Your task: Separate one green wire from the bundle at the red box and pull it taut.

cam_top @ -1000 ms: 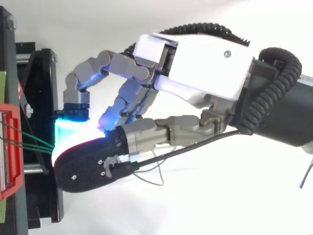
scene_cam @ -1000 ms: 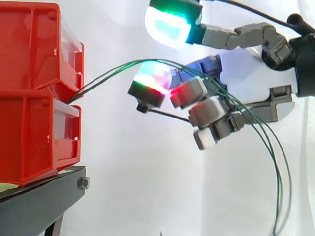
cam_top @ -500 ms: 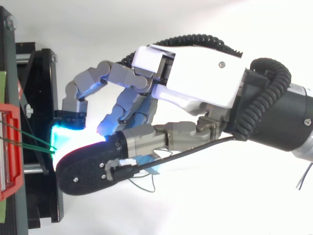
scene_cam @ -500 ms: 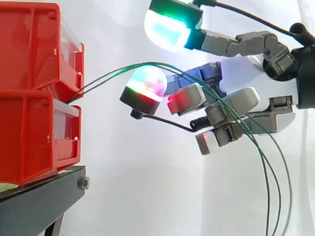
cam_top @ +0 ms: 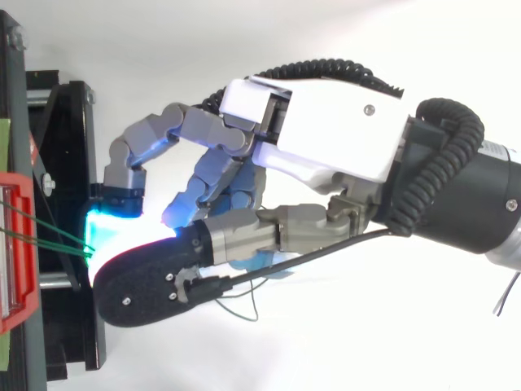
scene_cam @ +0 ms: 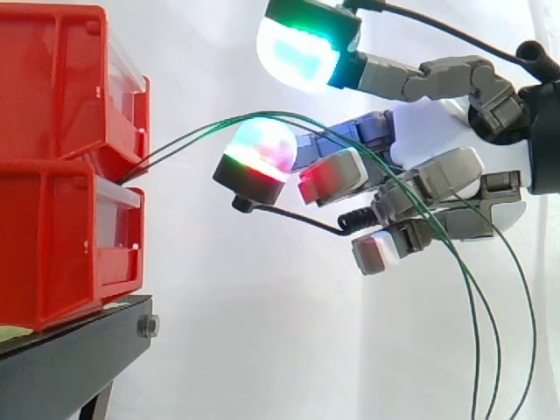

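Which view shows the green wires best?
Side view: the green wires arc from the red box across the hand, then hang down. The top view shows a short stretch between box and hand.

Robot hand (cam_top: pixel 326 130): white shell, grey fingers.
Grey jointed fingers (scene_cam: pixel 437 77), some bluish, end in thick pads (scene_cam: pixel 297 48) glowing cyan-white, green and red. One pad's back is black with small screws. Smooth white cover with one screw, black wrist (cam_top: pixel 480 204), silver ring.
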### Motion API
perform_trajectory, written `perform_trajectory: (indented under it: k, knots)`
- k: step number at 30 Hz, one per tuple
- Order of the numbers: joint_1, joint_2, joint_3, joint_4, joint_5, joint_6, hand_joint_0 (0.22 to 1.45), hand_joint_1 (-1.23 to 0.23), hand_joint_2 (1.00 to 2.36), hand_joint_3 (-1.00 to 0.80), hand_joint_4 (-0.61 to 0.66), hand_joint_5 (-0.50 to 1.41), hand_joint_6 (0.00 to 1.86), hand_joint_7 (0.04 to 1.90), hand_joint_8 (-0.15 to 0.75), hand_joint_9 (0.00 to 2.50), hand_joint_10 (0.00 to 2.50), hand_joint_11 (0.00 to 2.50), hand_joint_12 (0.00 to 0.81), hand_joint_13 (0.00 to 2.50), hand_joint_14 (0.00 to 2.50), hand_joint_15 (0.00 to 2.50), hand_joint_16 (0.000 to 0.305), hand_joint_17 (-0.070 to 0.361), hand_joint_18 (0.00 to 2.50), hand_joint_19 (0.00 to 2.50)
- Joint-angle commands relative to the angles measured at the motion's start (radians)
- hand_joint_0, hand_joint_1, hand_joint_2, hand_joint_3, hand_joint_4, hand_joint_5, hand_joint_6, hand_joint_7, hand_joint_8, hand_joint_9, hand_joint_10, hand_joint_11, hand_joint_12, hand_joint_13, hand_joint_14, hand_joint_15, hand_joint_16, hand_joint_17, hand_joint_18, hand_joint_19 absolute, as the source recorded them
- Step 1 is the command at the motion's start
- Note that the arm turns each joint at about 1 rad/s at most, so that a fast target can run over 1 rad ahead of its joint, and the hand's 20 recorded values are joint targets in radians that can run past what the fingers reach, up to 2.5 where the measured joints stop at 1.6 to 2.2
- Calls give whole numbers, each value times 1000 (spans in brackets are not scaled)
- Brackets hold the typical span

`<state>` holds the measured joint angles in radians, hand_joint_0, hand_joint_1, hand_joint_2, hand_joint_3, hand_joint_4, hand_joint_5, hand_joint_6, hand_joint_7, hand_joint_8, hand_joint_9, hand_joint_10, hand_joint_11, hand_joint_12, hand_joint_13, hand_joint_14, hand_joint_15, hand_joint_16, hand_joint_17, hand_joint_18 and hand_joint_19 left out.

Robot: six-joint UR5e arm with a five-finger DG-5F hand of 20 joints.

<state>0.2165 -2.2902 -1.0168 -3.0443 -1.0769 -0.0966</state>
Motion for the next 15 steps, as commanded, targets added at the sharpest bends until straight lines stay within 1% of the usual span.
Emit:
perform_trajectory:
  k: [1, 2, 3, 4, 8, 10, 12, 14, 15]
  knots:
    - [1, 0, 0, -1, 2, 0, 489, -488, 1000, -500, 158, -199, 866, 887, 304, 1318, 12, 1383, 333, 1829, 74, 1518, 58, 130, 1221, 755]
    - [3, 0, 0, -1, 2, 0, 490, -488, 1000, -500, 160, -197, 866, 887, 311, 1353, 9, 1453, 328, 1813, 209, 1467, 58, 130, 1224, 754]
    - [3, 0, -2, -1, 2, 0, 490, -489, 1000, -500, 157, -197, 866, 889, 306, 1355, 9, 1472, 324, 1811, 229, 1454, 57, 129, 1228, 762]
    - [4, 0, 0, 1, 2, 0, 506, -495, 1000, -500, 148, -195, 865, 903, 292, 1396, 6, 1533, 311, 1794, 352, 1429, 56, 126, 1224, 771]
    - [4, 0, 0, -2, 2, 0, 565, -526, 1000, -500, 122, -193, 875, 955, 259, 1469, 0, 1710, 286, 1768, 441, 1427, 52, 116, 1195, 796]
    - [4, 0, 0, -2, 2, 0, 597, -559, 1000, -496, 113, -193, 882, 966, 250, 1473, 0, 1734, 281, 1762, 459, 1427, 51, 114, 1186, 804]
    - [4, 2, 0, -4, 2, 0, 607, -578, 1002, -469, 115, -194, 885, 974, 244, 1465, 59, 1733, 277, 1752, 549, 1397, 51, 114, 1185, 805]
    - [4, 2, 0, -4, 2, 0, 604, -583, 1002, -481, 120, -194, 886, 977, 246, 1451, 155, 1747, 284, 1725, 743, 1304, 51, 115, 1189, 804]
    - [4, 2, 0, -4, 2, 0, 601, -581, 1001, -487, 120, -194, 886, 976, 247, 1450, 165, 1739, 276, 1720, 772, 1290, 51, 115, 1189, 803]
